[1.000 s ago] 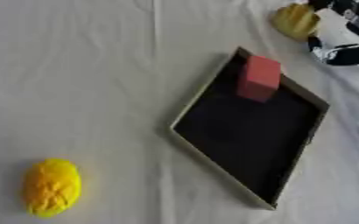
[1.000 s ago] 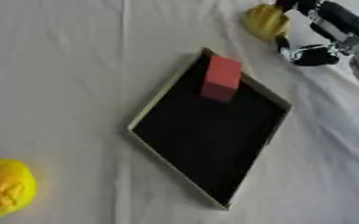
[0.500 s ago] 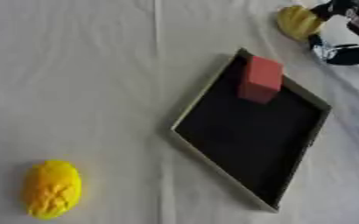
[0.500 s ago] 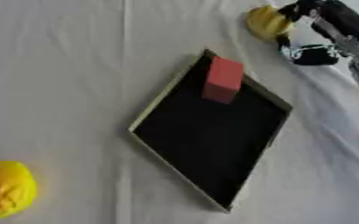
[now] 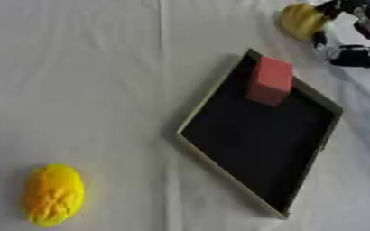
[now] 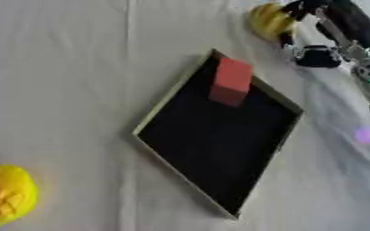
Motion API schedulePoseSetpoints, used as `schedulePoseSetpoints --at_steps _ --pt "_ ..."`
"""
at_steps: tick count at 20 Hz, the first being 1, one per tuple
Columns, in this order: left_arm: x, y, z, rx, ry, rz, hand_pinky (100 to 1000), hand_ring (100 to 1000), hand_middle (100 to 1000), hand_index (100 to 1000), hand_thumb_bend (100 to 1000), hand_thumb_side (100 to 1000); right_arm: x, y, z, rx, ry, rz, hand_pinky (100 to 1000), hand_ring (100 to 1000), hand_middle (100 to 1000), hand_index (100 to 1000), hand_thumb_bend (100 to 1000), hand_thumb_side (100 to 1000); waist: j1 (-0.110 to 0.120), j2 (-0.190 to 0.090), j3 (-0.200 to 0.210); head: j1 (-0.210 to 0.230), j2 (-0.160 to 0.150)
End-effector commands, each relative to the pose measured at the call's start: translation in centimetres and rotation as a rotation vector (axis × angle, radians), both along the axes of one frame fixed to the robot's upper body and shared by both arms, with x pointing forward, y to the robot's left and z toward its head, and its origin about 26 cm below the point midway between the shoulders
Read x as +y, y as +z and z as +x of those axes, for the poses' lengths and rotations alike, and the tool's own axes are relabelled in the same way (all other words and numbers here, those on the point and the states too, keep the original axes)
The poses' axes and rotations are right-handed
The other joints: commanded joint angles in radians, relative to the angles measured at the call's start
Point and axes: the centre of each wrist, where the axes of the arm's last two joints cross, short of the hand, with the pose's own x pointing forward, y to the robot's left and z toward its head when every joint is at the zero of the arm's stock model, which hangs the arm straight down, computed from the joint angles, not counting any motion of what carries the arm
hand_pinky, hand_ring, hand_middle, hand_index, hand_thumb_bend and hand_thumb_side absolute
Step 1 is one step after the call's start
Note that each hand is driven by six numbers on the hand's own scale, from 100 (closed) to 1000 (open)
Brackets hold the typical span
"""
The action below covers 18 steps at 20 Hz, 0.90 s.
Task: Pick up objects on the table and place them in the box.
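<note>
Yellow fruit [image 6: 269, 21] sits in the right hand's [image 6: 311, 27] curled fingers; next it needs lifting into the box [image 6: 184, 180].

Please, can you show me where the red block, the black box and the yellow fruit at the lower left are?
Red block [image 5: 270, 80], left eye view, middle of its top face.
Box [image 5: 218, 161], left eye view, its lower left rim.
Yellow fruit [image 5: 53, 194], left eye view, centre of its bumpy surface.
</note>
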Motion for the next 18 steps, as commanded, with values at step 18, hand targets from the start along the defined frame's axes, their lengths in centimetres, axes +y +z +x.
schedulePoseSetpoints --at_steps 18 --pt "0.4 -0.2 -0.5 0.021 0.023 0.023 751 740 681 904 100 562 6.9 0.8 -2.9 -0.056 0.466 -0.127 701 624 289 463 100 200 0.032 -0.189 -0.104 0.011 0.134"
